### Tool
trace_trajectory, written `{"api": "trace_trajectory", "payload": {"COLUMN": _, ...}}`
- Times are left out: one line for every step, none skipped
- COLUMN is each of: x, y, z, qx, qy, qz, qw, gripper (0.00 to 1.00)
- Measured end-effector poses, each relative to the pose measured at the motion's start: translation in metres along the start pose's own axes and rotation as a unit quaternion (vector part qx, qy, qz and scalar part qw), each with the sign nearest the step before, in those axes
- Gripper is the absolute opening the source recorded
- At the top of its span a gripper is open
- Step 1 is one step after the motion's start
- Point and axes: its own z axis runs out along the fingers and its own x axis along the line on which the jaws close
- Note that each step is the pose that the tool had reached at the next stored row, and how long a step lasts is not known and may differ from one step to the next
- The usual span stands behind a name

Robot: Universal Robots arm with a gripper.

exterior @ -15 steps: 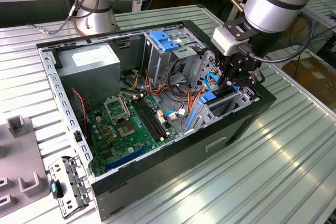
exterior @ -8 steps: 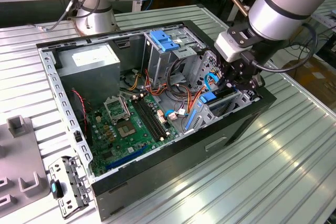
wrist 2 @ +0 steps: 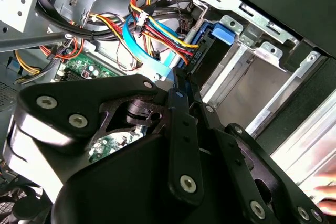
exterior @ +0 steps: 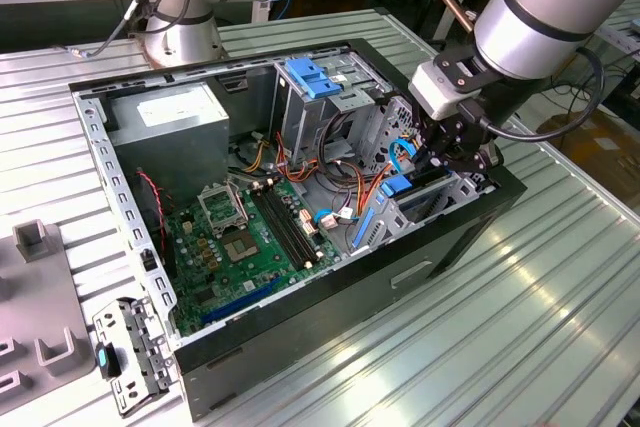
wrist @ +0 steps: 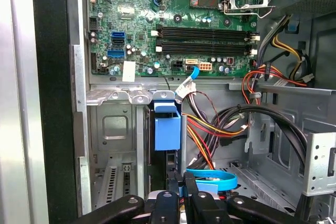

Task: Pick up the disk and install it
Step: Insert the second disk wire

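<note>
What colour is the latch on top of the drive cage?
Blue. The latch on the grey drive cage shows best in the exterior view.

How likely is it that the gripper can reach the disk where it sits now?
Probably yes. The gripper hangs right at the disk, which stands on edge in its bay slot. The cables run beside the slot, and nothing seems to lie between the two.
</note>
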Motion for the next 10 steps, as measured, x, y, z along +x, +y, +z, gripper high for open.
{"api": "trace_trajectory", "payload": {"x": 0.0, "y": 0.0, "z": 0.0, "qx": 0.0, "qy": -0.0001, "qz": 0.0, "qw": 1.0, "gripper": 0.16}}
{"api": "trace_trajectory", "payload": {"x": 0.0, "y": 0.0, "z": 0.0, "qx": 0.0, "qy": -0.0002, "qz": 0.0, "qw": 1.0, "gripper": 0.16}}
{"api": "trace_trajectory", "payload": {"x": 0.0, "y": 0.0, "z": 0.0, "qx": 0.0, "qy": -0.0002, "qz": 0.0, "qw": 1.0, "gripper": 0.16}}
{"api": "trace_trajectory", "payload": {"x": 0.0, "y": 0.0, "z": 0.0, "qx": 0.0, "qy": -0.0003, "qz": 0.0, "qw": 1.0, "gripper": 0.16}}
{"api": "trace_trajectory", "payload": {"x": 0.0, "y": 0.0, "z": 0.0, "qx": 0.0, "qy": -0.0003, "qz": 0.0, "qw": 1.0, "gripper": 0.16}}
{"api": "trace_trajectory", "payload": {"x": 0.0, "y": 0.0, "z": 0.0, "qx": 0.0, "qy": -0.0003, "qz": 0.0, "qw": 1.0, "gripper": 0.16}}
{"api": "trace_trajectory", "payload": {"x": 0.0, "y": 0.0, "z": 0.0, "qx": 0.0, "qy": -0.0002, "qz": 0.0, "qw": 1.0, "gripper": 0.16}}
{"api": "trace_trajectory", "payload": {"x": 0.0, "y": 0.0, "z": 0.0001, "qx": 0.0001, "qy": -0.0002, "qz": 0.0, "qw": 1.0, "gripper": 0.16}}
{"api": "trace_trajectory", "payload": {"x": 0.0001, "y": 0.0, "z": 0.0008, "qx": 0.0005, "qy": -0.0002, "qz": 0.001, "qw": 1.0, "gripper": 0.16}}
{"api": "trace_trajectory", "payload": {"x": 0.0002, "y": 0.0001, "z": 0.0012, "qx": 0.0008, "qy": 0.0, "qz": 0.002, "qw": 1.0, "gripper": 0.16}}
